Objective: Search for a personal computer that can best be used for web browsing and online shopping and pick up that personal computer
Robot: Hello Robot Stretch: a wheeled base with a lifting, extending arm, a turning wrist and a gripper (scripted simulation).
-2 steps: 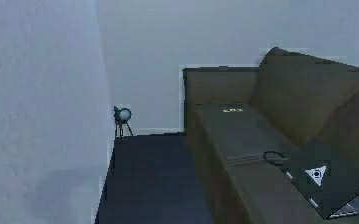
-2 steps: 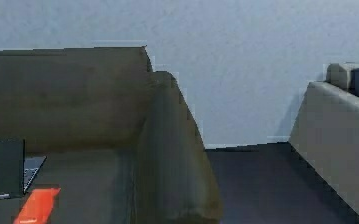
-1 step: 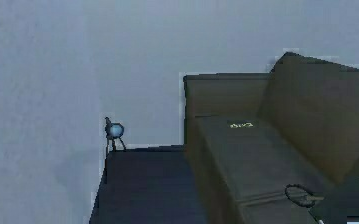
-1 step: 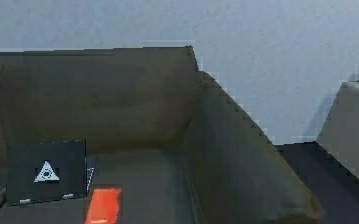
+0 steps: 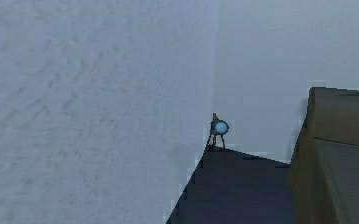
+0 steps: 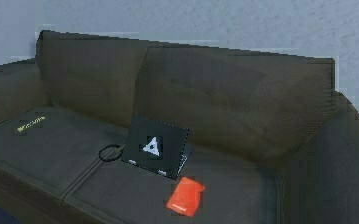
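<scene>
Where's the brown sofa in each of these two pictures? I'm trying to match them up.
Forward view: the sofa is likely the dark brown bulk at the lower right edge.
Arm side view: it spans the picture, with a laptop on its seat.
Shared landmark: the pale wall behind it.

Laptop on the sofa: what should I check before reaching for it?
1. Target found: laptop sits on the sofa seat, near the middle of the arm side view. Ok.
2. Laptop stands with its lid up. Ok.
3. Black ring clear of the laptop: cannot tell.
4. Red flat thing lies close in front of the laptop and may get in the way. Not ok.
5. Gripper lined up with the laptop: cannot tell.
</scene>
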